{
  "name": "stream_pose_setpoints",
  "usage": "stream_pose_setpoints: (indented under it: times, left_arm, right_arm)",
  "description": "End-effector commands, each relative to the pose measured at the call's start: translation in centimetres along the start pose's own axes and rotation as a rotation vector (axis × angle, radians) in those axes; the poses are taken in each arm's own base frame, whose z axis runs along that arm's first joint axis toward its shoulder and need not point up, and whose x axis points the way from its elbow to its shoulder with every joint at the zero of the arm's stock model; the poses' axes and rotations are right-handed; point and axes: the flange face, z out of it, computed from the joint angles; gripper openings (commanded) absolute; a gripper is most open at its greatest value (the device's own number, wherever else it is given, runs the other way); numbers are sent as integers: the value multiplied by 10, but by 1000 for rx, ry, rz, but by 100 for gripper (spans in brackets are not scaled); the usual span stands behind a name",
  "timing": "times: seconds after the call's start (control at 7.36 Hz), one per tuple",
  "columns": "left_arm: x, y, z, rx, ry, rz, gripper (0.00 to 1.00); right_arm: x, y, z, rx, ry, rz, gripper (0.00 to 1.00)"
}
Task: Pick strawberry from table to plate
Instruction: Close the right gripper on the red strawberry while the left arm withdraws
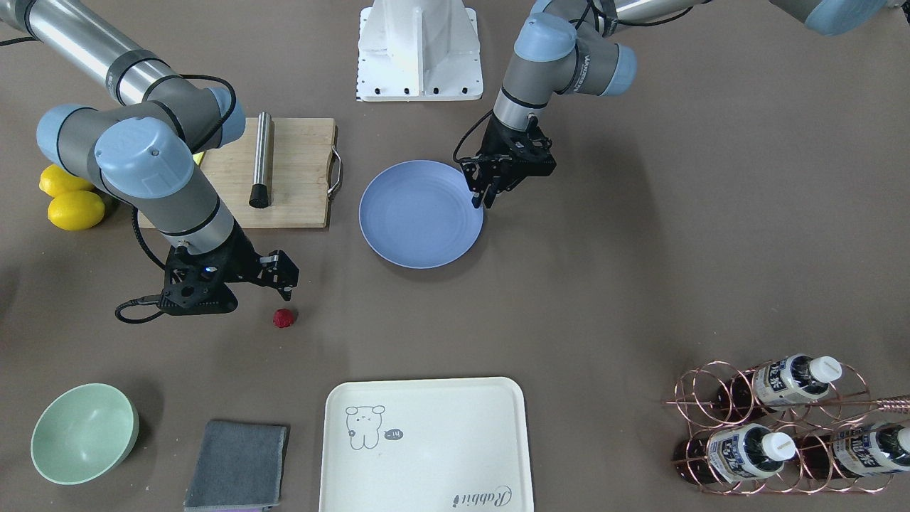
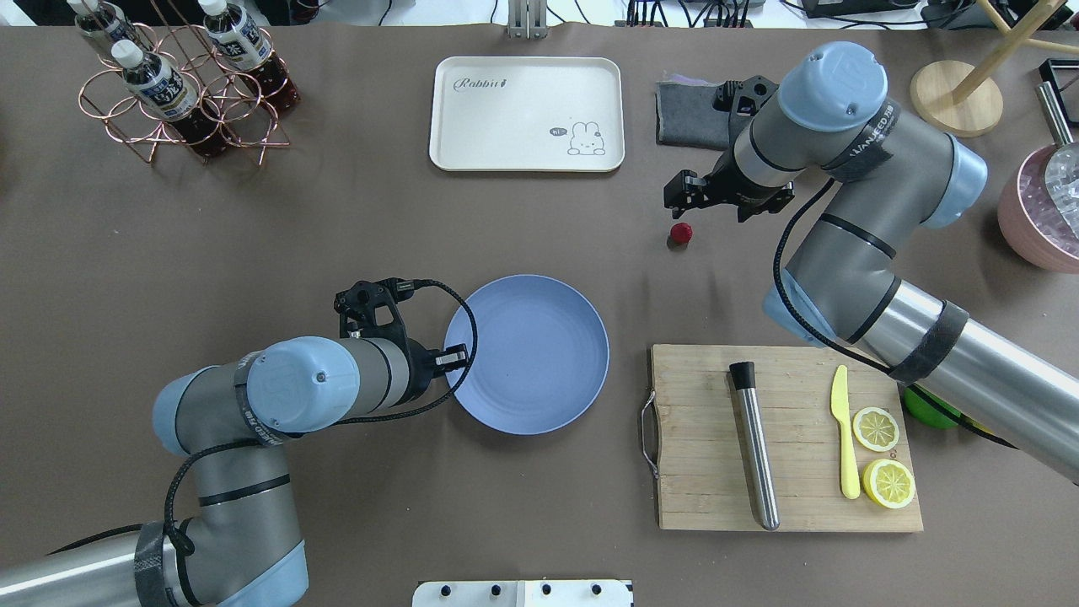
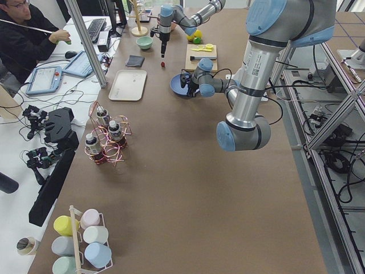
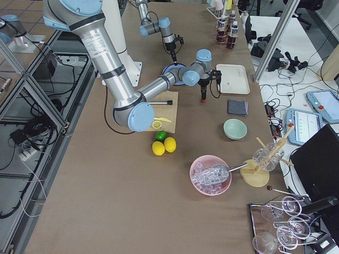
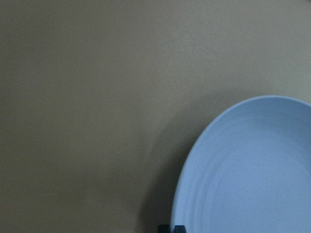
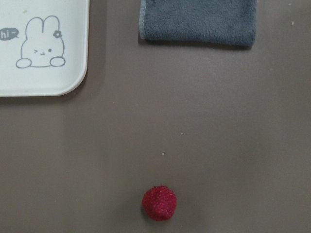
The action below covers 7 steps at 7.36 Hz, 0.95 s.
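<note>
The strawberry (image 1: 284, 318) (image 2: 681, 233) lies on the bare brown table (image 1: 640, 235), small and dark red, low in the right wrist view (image 6: 159, 203). My right gripper (image 1: 287, 279) (image 2: 684, 193) hovers just above and beside it, toward the tray side, and looks open with nothing in it. The round periwinkle plate (image 1: 421, 213) (image 2: 527, 354) (image 5: 252, 170) sits empty mid-table. At the plate's rim on my left side, the left gripper (image 1: 482, 199) (image 2: 455, 356) (image 5: 172, 228) is just starting to open, with the rim between its fingers.
A cream tray (image 2: 527, 114) and a grey cloth (image 2: 687, 114) (image 6: 197, 19) lie beyond the strawberry. A wooden cutting board (image 2: 784, 438) holds a steel cylinder, a yellow knife and lemon halves. A mint bowl (image 1: 84, 434), whole lemons (image 1: 71, 206) and a bottle rack (image 2: 185, 93) stand further off.
</note>
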Motion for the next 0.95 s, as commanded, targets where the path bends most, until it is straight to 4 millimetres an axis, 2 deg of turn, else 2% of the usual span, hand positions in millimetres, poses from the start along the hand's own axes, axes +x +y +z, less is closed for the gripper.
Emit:
stream_pose_setpoints:
  times: [0.0,0.14,0.41,0.54,0.81]
  left_arm:
    - [11,-5,-20,-5,49,-4,97]
    - [14,-16,-35,9,67,-7,97]
    - [0,-48,-42,-12,56,15,97]
    - [-20,-56,-47,-12,38,62,97]
    - [-59,-79,-56,-8,-5,123,97]
  right_arm:
    - [3,1,15,0,-12,-6,100]
    - [5,0,26,5,-22,1,100]
    - [5,2,36,23,-11,-7,97]
    - [3,5,38,19,-11,-11,90]
    - [-4,15,48,34,7,-29,84]
